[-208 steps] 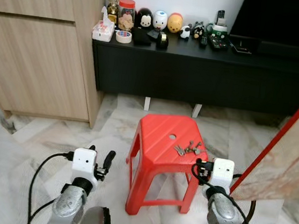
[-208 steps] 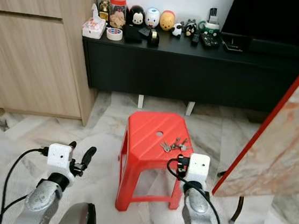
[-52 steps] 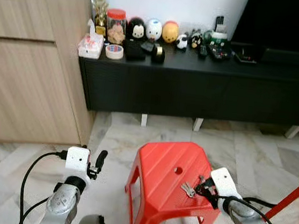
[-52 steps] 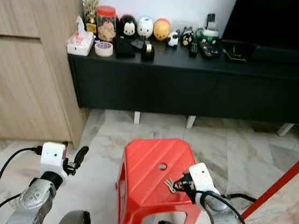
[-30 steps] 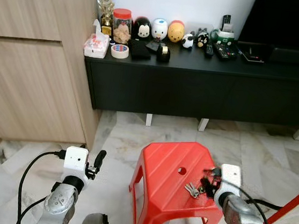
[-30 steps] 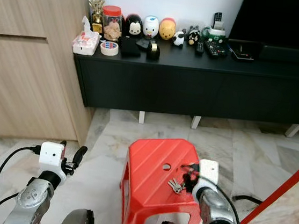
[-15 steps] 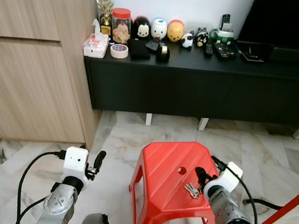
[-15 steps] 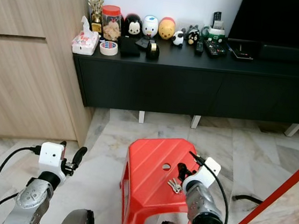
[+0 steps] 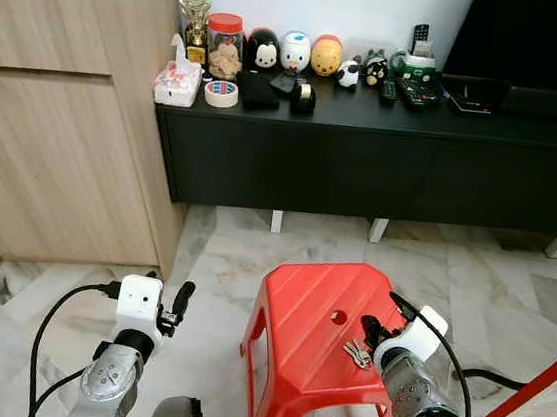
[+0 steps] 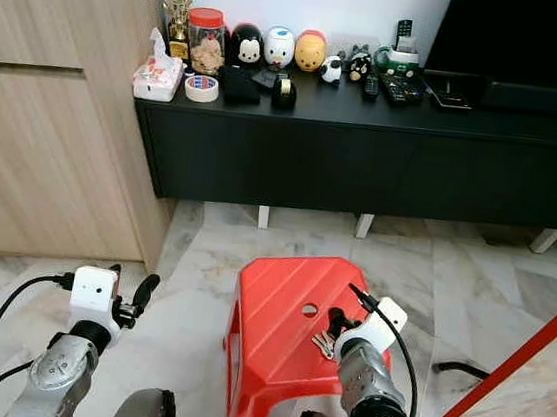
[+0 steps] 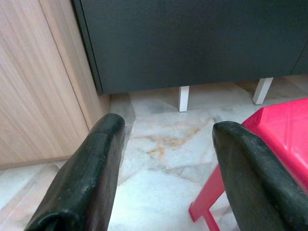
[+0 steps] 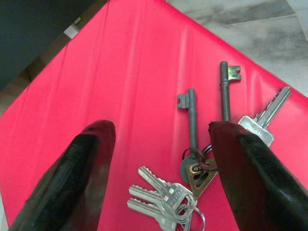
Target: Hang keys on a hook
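wood cabinet (image 9: 58, 113): light grain, robot's left, standing against the end of the black unit
black TV unit (image 9: 386, 150): low, along the wall; top carries jar, tape roll, round figurines, remotes
marble floor (image 9: 222, 263): pale, veined
red stool (image 9: 303, 342): plastic, ribbed top with a round hole, in front of the black unit, front centre-right
red-edged board (image 10: 522, 367): leaning, robot's far right
left gripper (image 11: 163, 168): fingers spread wide, nothing between them; held low over the floor, left of the stool, pointing at the floor in front of the black unit
right gripper (image 12: 159, 178): over the stool top at its right side, fingers spread apart, not closed on anything; keys sit between and just ahead of the fingertips
keys (image 12: 202, 159): bunch flat on the stool top, right of the hole; two long dark lever keys, several silver cut keys, joined by rings; contact with gripper fingers: cannot tell
hook: cannot make one out
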You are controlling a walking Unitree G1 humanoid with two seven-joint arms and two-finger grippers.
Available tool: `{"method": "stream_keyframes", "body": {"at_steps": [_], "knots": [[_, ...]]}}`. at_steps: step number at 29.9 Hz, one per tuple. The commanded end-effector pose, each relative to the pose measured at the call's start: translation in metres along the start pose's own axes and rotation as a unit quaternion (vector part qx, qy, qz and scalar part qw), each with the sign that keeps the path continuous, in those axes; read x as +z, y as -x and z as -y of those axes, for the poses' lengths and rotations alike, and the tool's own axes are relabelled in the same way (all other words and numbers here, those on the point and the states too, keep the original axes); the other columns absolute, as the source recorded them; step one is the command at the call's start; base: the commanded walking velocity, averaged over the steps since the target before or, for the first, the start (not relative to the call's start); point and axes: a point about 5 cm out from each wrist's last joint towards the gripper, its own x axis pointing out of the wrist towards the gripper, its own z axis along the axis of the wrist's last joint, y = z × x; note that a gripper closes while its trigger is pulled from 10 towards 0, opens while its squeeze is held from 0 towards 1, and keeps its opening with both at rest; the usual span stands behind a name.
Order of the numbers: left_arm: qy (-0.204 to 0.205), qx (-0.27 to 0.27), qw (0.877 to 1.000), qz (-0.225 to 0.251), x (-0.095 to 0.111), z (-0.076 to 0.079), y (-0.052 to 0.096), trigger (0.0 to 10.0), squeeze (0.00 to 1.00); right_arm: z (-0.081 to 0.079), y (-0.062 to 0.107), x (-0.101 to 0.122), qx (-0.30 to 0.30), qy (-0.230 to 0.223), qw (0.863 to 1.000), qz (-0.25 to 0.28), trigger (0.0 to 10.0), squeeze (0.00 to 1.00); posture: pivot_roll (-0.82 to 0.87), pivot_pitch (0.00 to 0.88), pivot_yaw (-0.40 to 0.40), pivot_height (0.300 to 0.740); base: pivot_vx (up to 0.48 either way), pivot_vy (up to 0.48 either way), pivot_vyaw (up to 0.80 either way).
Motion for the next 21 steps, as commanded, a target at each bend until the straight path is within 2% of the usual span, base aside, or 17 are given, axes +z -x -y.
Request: {"method": "stream_keyframes", "body": {"at_steps": [1,4,10,14,17,21], "knots": [[-0.008,0.002,1.000,-0.005,-0.002,-0.001,0.001,10.0,0.00,-0.003,-0.001,0.005,0.001,-0.011,1.000,0.011,10.0,0.00,0.11,0.015,-0.050,0.598,0.000,0.000,0.00],[-0.007,0.002,1.000,-0.005,-0.002,-0.001,0.001,10.0,0.00,-0.004,0.000,0.006,0.005,-0.006,1.000,0.022,10.0,0.00,0.11,0.016,-0.049,0.598,0.000,0.000,0.00],[-0.007,0.003,1.000,-0.006,-0.003,0.000,0.002,10.0,0.00,-0.002,0.000,0.013,-0.001,-0.069,0.996,0.059,10.0,0.00,0.11,0.016,-0.051,0.598,0.000,0.000,0.00],[-0.007,0.003,1.000,-0.006,-0.003,-0.001,0.002,10.0,0.00,0.001,0.000,0.007,-0.009,-0.067,0.997,0.043,10.0,0.00,0.11,0.016,-0.051,0.598,0.000,0.000,0.00],[-0.006,0.004,1.000,-0.007,-0.003,0.000,0.002,10.0,0.00,0.003,0.001,-0.002,-0.019,-0.028,0.999,0.021,10.0,0.00,0.11,0.015,-0.052,0.598,0.000,0.000,0.00],[-0.006,0.005,1.000,-0.007,-0.003,0.000,0.002,10.0,0.00,0.005,0.001,-0.006,-0.024,-0.048,0.998,0.019,10.0,0.00,0.11,0.016,-0.054,0.598,0.000,0.000,0.00]]}}
